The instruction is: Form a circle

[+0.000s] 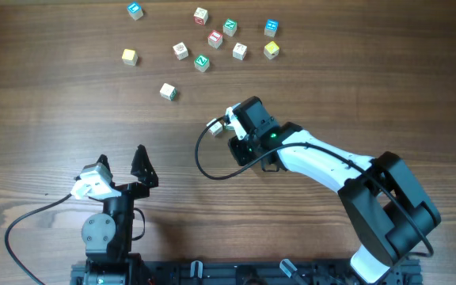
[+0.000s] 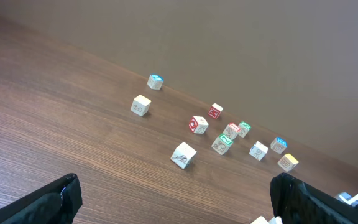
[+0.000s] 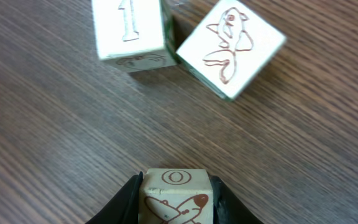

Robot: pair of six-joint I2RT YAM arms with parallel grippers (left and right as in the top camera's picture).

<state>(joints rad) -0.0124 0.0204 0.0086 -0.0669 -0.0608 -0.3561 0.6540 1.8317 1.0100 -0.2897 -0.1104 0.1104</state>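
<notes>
My right gripper [image 3: 176, 194] is shut on a whitish cube [image 3: 176, 186] with a brown "O" on its top face. It hovers low over the wood. Just ahead of it two cubes lie touching: one marked "1" [image 3: 129, 28] and one with a brown fish [image 3: 229, 46]. In the overhead view the right gripper [image 1: 222, 127] sits at mid-table with small white cubes [image 1: 214, 127] at its tip. My left gripper [image 1: 121, 162] stands open and empty near the front left, with its fingers [image 2: 61, 196] wide apart. No circle of cubes shows in any view.
Several loose cubes lie scattered at the far side: blue ones [image 1: 135, 10] [image 1: 271, 28], green ones [image 1: 229, 26] [image 1: 202, 62], a red one [image 1: 215, 38], yellow ones [image 1: 129, 56] [image 1: 271, 50]. A lone cube [image 1: 168, 92] lies nearer. The right arm's black cable [image 1: 204, 162] loops over the table.
</notes>
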